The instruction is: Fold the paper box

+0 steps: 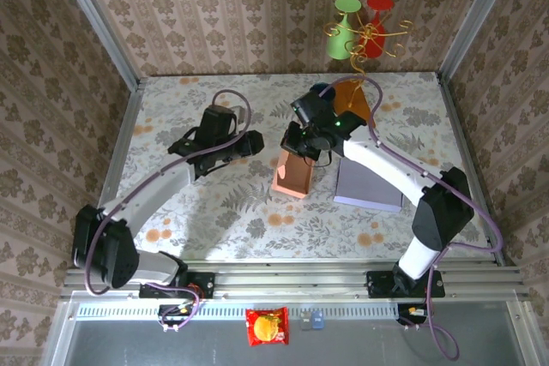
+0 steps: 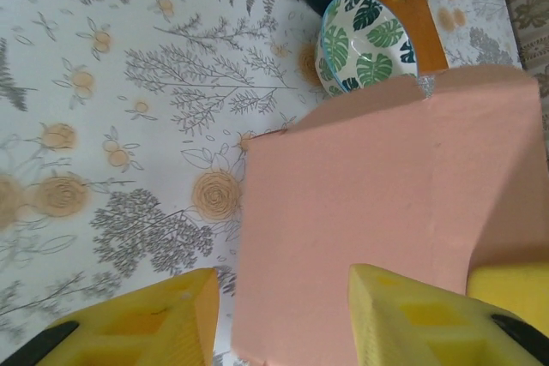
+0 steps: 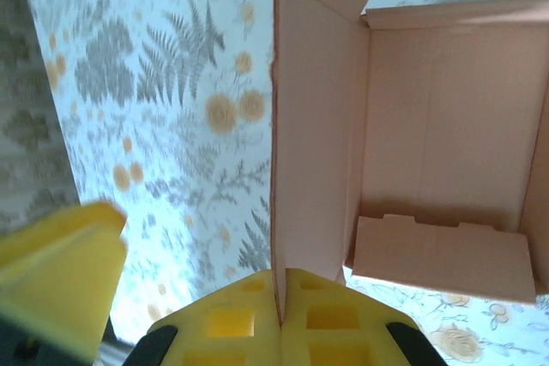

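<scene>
box: salmon-pink paper box [image 1: 292, 176] is held up over the middle of the floral-patterned table [image 1: 214, 212], between both arms | right gripper [image 3: 279, 302] is pinching one upright side wall, fingers closed on the card | left gripper [image 2: 283, 285] is hovering open at the outer face | risk: one-handed pulling risks creasing the thin wall or dragging the unbraced box sideways

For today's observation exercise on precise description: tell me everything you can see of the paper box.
The paper box is salmon-pink card, plain and matte, with creased panels. It is partly erected: walls stand around an open inside, with a notched flap at one end. It is held up over the middle of the floral table, and the right pincer is shut on one wall's edge.
</scene>
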`<action>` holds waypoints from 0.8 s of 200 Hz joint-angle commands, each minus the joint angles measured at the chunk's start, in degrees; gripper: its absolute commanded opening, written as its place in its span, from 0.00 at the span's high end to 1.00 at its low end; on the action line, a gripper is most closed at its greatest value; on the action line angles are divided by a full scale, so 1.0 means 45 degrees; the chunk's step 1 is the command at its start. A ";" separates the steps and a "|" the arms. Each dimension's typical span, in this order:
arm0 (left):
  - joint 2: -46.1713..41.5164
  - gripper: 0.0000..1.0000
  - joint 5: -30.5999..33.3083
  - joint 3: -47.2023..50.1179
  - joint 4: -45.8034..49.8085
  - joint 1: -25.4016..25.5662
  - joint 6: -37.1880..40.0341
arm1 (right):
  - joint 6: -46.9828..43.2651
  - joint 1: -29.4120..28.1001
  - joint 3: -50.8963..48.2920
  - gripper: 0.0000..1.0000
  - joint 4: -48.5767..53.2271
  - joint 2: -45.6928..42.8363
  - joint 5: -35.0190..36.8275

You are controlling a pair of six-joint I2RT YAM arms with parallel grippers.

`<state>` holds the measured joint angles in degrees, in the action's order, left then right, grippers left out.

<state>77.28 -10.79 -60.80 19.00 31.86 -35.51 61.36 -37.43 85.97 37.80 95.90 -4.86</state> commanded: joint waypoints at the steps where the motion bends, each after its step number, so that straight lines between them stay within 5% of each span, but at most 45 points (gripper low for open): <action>1: -0.0848 0.56 0.0540 0.0179 0.1197 0.0089 0.1216 | 0.3373 -0.0546 0.0785 1.00 0.1145 -0.0316 0.3861; 28: -0.1726 0.55 0.0378 0.0836 0.1354 0.0257 0.2176 | 0.6710 -0.0934 0.1849 1.00 0.3293 0.0223 0.5894; 60: -0.2490 0.52 0.0021 0.1588 0.1207 0.0880 0.4095 | 0.9166 -0.0919 0.3157 1.00 0.4790 0.1250 0.5858; 105: -0.3180 0.45 -0.0347 0.2869 -0.0296 0.1494 0.5975 | 0.9759 -0.0939 0.4364 1.00 0.5730 0.2214 0.5561; 160: -0.1253 0.40 -0.0166 0.2244 -0.1227 0.1824 0.7229 | 0.9590 -0.0864 0.4142 1.00 0.5544 0.2351 0.5231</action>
<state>68.14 -11.49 -48.36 17.19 38.96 -7.75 102.67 -41.52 103.83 60.07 105.82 16.53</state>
